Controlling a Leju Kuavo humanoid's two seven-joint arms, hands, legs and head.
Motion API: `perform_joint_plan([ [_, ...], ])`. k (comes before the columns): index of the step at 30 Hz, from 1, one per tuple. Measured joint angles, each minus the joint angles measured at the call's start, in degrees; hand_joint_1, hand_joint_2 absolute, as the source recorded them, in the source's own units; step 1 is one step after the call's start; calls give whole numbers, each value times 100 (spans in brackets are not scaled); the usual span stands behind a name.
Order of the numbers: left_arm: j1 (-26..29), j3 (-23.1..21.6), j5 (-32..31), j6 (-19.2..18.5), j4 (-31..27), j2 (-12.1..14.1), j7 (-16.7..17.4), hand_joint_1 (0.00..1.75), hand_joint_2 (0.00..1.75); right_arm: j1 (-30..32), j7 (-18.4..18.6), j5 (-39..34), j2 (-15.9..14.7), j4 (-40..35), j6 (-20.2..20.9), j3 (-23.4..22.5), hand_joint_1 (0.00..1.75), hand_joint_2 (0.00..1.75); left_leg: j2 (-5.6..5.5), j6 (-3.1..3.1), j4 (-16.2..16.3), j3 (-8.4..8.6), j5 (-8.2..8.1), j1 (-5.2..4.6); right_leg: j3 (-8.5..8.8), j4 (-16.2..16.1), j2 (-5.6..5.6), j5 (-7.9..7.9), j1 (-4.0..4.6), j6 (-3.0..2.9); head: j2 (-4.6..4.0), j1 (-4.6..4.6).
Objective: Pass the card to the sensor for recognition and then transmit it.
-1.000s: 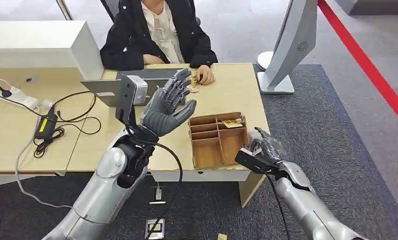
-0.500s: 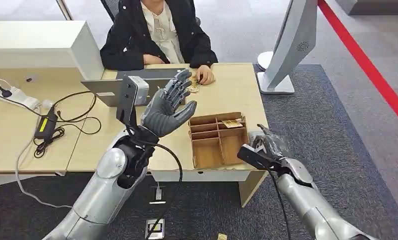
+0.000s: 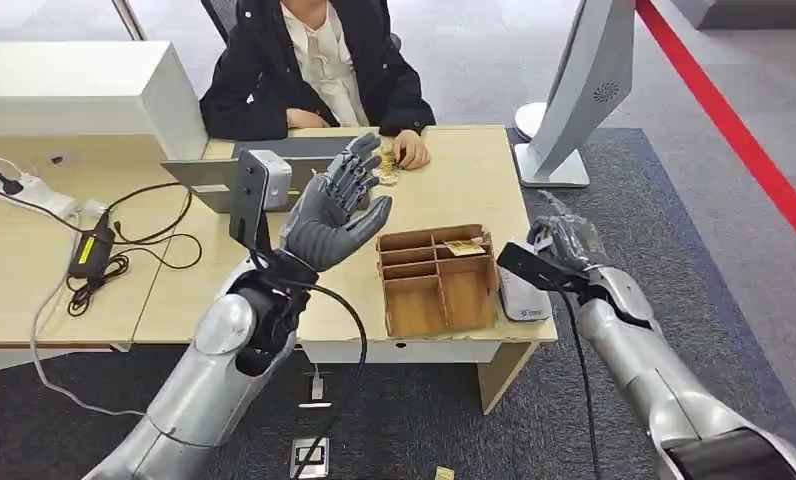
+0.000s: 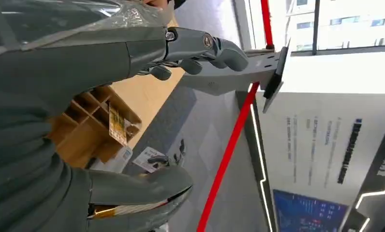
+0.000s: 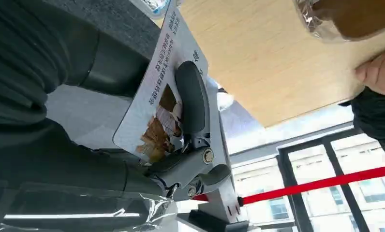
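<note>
My right hand [image 3: 566,240] hangs above the table's right edge, just beyond a white flat sensor [image 3: 522,292] that lies on the front right corner. In the right wrist view the hand pinches a white card [image 5: 156,108] printed with text and a picture, one dark finger [image 5: 192,99] lying across its face. My left hand [image 3: 334,212] is raised over the middle of the table with fingers spread and nothing in it. A wooden divided box [image 3: 414,300] stands between the two hands, and a yellow card [image 3: 464,247] lies in its far right compartment.
A person in a dark coat sits across the table [image 3: 464,185], one hand [image 3: 410,152] resting by small cards. A grey laptop [image 3: 214,180], a power strip and cables [image 3: 94,250] lie at the left. A monitor stand [image 3: 574,100] rises at the right.
My right hand has risen and moved away from the box's front corner to the table's right edge, uncovering the white sensor. The left hand has barely shifted.
</note>
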Motion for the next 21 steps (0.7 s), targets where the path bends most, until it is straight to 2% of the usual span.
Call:
perform_joint_plan([
  [10, -96, -31, 74, -87, 76, -30, -83, 0, 175, -900, -146, 301, 57, 155, -68, -22, 175, 175, 2, 0, 0, 1, 0, -1, 0, 3, 3, 0, -2, 0, 0, 2],
  [16, -159, -37, 81, -166, 173, -133, -170, 0, 175, -1425, -162, 719, 334, 268, 8, 33, 175, 175, 2, 0, 0, 1, 0, 0, -2, 4, 3, 0, -1, 0, 0, 0],
  [21, -231, -46, 120, -247, 273, -216, -208, 0, 175, -1831, -70, 896, 570, 461, 275, 114, 175, 175, 2, -1, 0, 0, 1, 0, -1, 5, 2, 0, 0, 0, 0, 2],
])
